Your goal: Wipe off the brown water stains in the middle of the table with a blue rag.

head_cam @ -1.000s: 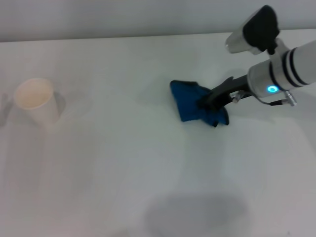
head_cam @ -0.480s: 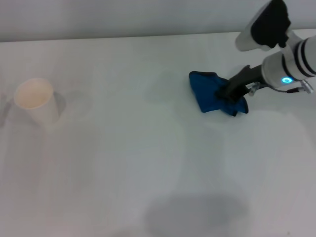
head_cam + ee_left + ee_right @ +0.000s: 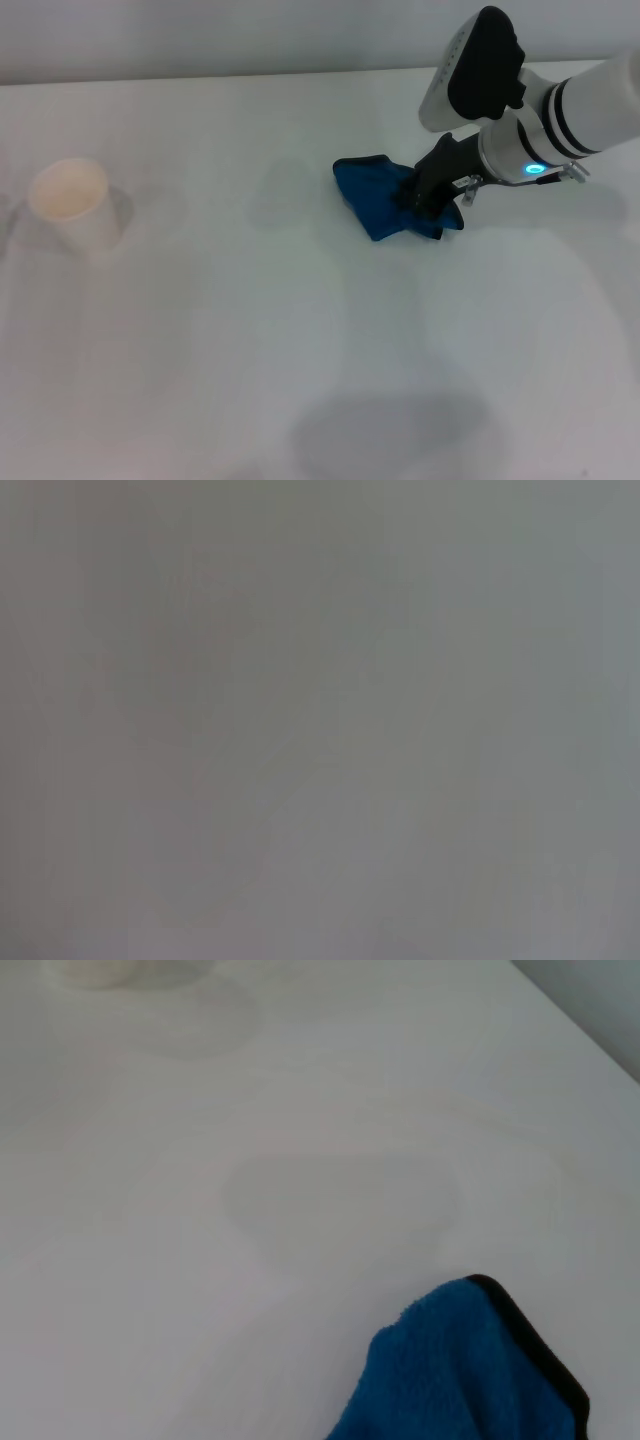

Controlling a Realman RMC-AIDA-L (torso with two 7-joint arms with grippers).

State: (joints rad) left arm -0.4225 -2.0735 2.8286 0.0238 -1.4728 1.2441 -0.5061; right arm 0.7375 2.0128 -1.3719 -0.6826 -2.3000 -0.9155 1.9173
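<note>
The blue rag (image 3: 374,198) lies crumpled on the white table (image 3: 250,330), right of the middle. My right gripper (image 3: 428,198) is shut on the rag's right end and presses it down onto the tabletop. In the right wrist view a corner of the rag (image 3: 450,1380) with its black trim shows over the bare table (image 3: 200,1290). No tan blotch of the brown water stains shows; only a faint greyish patch (image 3: 340,1195) lies on the table ahead of the rag. My left gripper is out of view; the left wrist view is a blank grey.
A cream-white paper cup (image 3: 72,205) stands upright at the far left of the table. The table's back edge (image 3: 250,78) meets a grey wall.
The right gripper dragged the rag to the right half a second ago and has now swept it back left, a little past where it was a second ago.
</note>
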